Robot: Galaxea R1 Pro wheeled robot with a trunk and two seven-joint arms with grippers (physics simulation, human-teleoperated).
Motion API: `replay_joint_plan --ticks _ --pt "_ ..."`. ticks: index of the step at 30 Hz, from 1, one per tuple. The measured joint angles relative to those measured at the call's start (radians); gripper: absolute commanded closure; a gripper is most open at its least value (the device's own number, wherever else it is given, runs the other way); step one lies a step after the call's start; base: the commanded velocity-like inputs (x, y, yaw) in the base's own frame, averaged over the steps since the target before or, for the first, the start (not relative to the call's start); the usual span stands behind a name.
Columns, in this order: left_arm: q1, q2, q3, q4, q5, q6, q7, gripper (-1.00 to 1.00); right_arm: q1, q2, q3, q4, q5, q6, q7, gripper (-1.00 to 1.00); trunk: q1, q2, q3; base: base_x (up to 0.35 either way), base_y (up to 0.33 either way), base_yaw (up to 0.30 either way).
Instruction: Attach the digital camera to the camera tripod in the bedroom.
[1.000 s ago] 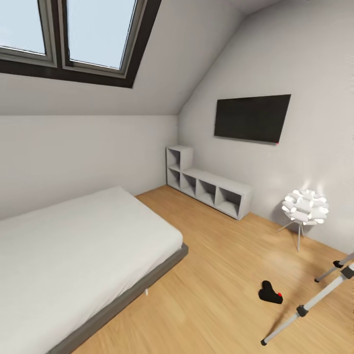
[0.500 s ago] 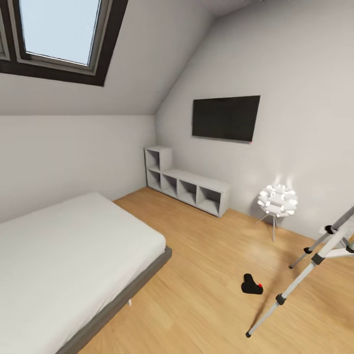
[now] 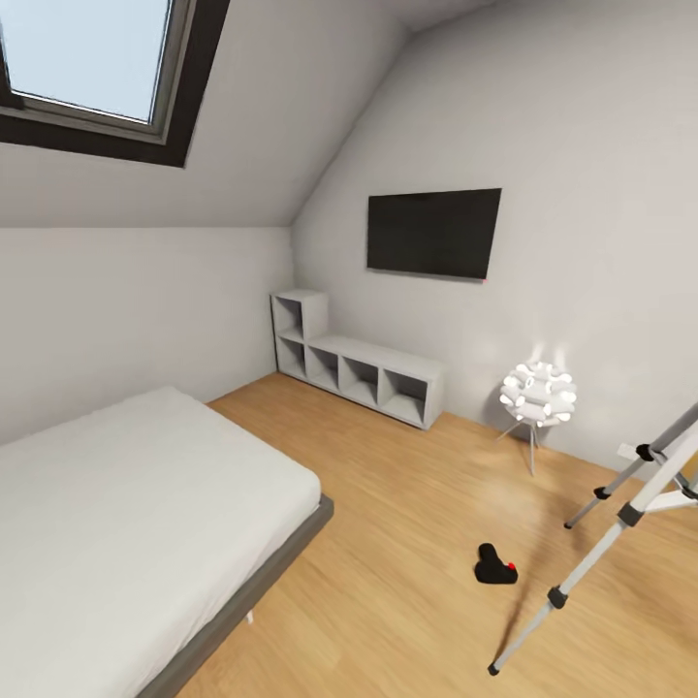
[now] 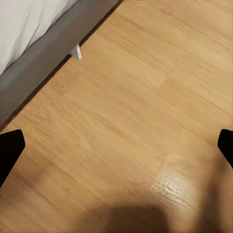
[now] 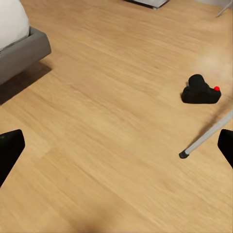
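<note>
The digital camera (image 3: 495, 565), small and black with a red button, lies on the light wood floor right of the bed; it also shows as the camera (image 5: 200, 91) in the right wrist view. The camera tripod (image 3: 609, 531) stands at the right edge, with its silver legs and black joints in view and its head out of frame. One tripod leg (image 5: 206, 137) ends just short of the camera. My right gripper (image 5: 116, 150) hangs open over bare floor, well away from the camera. My left gripper (image 4: 116, 150) is open above the floor beside the bed frame (image 4: 43, 60).
A low grey bed (image 3: 126, 523) takes up the left. A grey cube shelf (image 3: 359, 364) runs along the far wall under a wall TV (image 3: 433, 233). A white ball-shaped lamp (image 3: 538, 396) glows beside the tripod. A skylight (image 3: 87, 58) sits in the sloped ceiling.
The whole head view has swung to the right: bed, shelf, TV, lamp and camera all sit further left, and more of the tripod's legs has come in.
</note>
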Motion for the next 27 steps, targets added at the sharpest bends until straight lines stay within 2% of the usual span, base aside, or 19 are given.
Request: replay_joint_plan --ticks 6,17,20,27 --pt "0.000 0.000 0.000 0.000 0.000 0.000 0.000 -1.00 0.000 0.000 0.000 0.000 0.000 0.000 0.000 -1.00 0.000 0.000 0.000 0.168 0.116 0.000" --pt "0.000 0.000 -0.001 0.006 0.000 0.000 0.000 -1.00 0.000 0.000 0.000 0.000 -0.001 -0.001 -0.001 -1.00 -0.001 0.000 0.000 0.318 0.103 -0.003" --pt "0.000 0.000 -0.001 0.006 0.000 0.000 0.000 -1.00 0.000 0.000 0.000 0.000 -0.001 -0.002 -0.001 -1.00 0.000 0.000 0.001 0.239 0.011 -0.149" --pt "0.000 -0.001 -0.001 0.027 0.000 0.000 -0.001 -1.00 0.000 0.000 0.000 0.000 -0.001 -0.002 0.000 -1.00 0.000 0.000 0.004 0.028 0.001 -0.268"
